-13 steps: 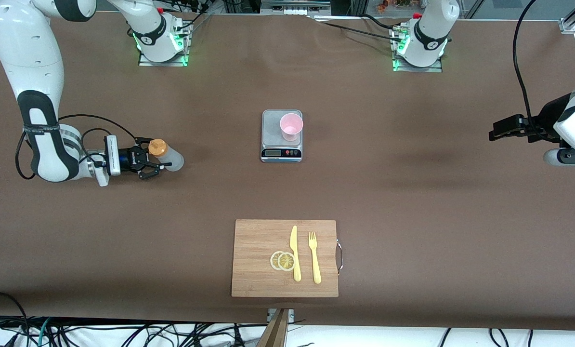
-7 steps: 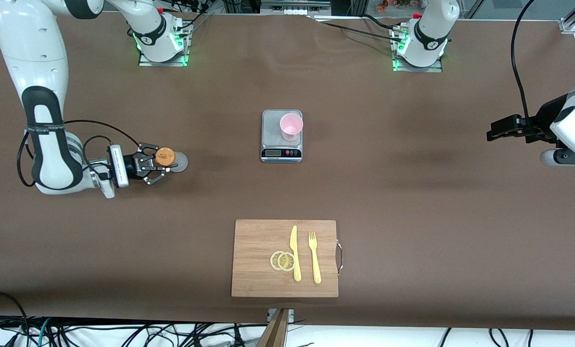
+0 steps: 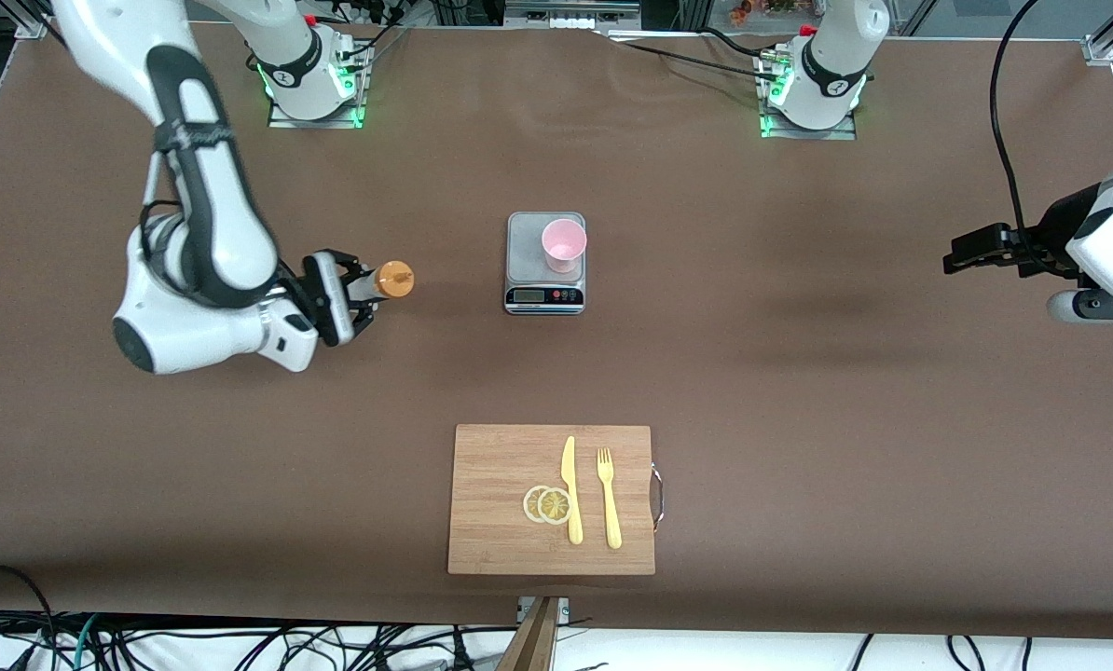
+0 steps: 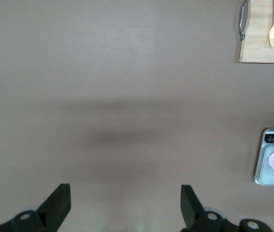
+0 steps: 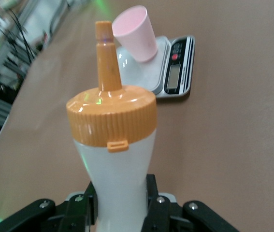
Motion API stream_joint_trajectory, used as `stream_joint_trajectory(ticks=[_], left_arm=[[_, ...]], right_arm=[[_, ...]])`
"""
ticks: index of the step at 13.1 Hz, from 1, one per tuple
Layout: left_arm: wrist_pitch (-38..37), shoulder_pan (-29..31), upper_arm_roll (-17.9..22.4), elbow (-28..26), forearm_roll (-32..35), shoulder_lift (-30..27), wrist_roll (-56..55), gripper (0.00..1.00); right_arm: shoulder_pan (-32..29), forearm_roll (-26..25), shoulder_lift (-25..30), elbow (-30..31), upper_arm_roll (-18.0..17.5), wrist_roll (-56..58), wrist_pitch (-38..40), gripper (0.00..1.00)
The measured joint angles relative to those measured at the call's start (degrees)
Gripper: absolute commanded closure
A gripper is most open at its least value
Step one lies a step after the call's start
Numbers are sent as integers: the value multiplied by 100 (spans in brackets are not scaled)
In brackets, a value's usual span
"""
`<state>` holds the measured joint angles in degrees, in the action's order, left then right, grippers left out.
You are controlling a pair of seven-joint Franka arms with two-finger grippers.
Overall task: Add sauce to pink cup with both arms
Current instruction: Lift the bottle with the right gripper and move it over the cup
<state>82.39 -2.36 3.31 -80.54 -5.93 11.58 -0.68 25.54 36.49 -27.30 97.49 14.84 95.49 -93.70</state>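
My right gripper (image 3: 359, 291) is shut on the sauce (image 3: 391, 280), a whitish squeeze bottle with an orange nozzle cap, and holds it up over the table between the right arm's end and the scale. In the right wrist view the fingers (image 5: 158, 198) clamp the narrow body of the sauce (image 5: 112, 140), and its nozzle points toward the pink cup (image 5: 136, 31). The pink cup (image 3: 563, 244) stands upright on a small grey scale (image 3: 527, 252) mid-table. My left gripper (image 3: 962, 253) waits open above the left arm's end of the table, with nothing between its fingertips (image 4: 59, 203).
A wooden cutting board (image 3: 491, 466) lies nearer the front camera than the scale, carrying a yellow knife (image 3: 570, 489), a yellow fork (image 3: 608, 499) and two lemon slices (image 3: 547, 504). The left wrist view shows the scale (image 4: 272, 159) and the board (image 4: 260, 46) at its edge.
The right gripper closed on the sauce, lifted it off the table and carried it toward the scale. The left arm has barely moved.
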Motion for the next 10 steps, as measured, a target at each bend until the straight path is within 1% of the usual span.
stream_joint_trajectory(ticks=[2, 3, 5, 7, 10], left_arm=[[0, 2, 4, 0, 0, 1, 0, 0], [0, 3, 6, 0, 0, 2, 0, 0], [0, 3, 7, 0, 0, 2, 0, 0], [0, 4, 8, 0, 0, 3, 0, 0], [0, 4, 9, 0, 0, 3, 0, 0]], right_arm=[[542, -622, 218, 0, -4, -940, -243, 87], [782, -846, 277, 2, -6, -1374, -373, 87], [1208, -1294, 296, 3, -10, -2229, -626, 87], [1687, -1856, 295, 4, -18, -3169, -820, 87], [2407, -2506, 295, 3, -31, -4475, -947, 87]])
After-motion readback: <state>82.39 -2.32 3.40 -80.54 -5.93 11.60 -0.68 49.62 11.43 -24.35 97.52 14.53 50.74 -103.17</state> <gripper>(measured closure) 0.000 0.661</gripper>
